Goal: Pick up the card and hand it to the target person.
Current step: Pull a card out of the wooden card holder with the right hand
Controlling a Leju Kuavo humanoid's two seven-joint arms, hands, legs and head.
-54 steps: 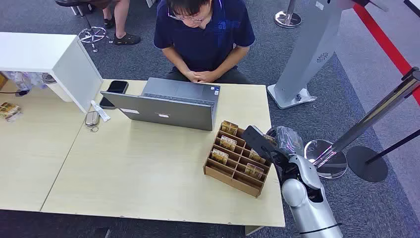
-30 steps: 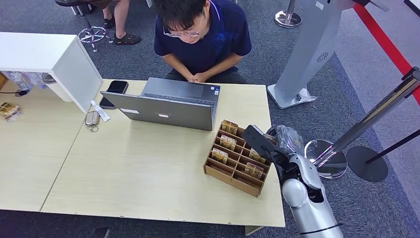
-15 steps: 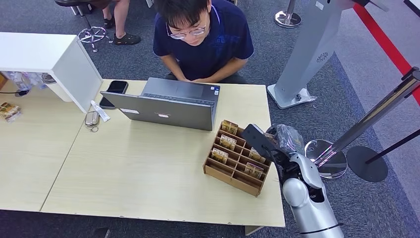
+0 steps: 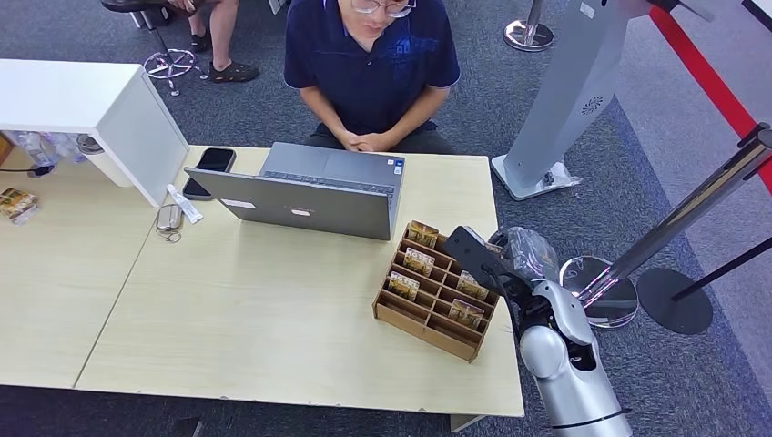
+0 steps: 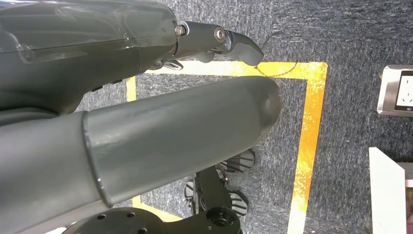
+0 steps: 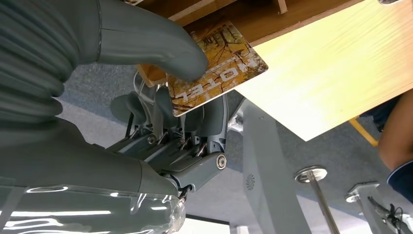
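Note:
My right hand hovers over the right side of the wooden card organizer on the table. In the right wrist view a yellow-brown patterned card marked HOTEL is pinched between the thumb and the fingers beneath it, just off the organizer's edge. Several similar cards stand in the organizer's slots. The target person, in a dark blue shirt, sits at the table's far side with hands clasped. My left hand hangs over the carpet, fingers apart and holding nothing.
An open grey laptop stands between the person and the organizer. Phones and a white box lie at the left. A grey kiosk and a stanchion post stand right of the table.
The person has sat up straighter and raised their head. My right hand, still holding the card, has shifted only slightly over the organizer.

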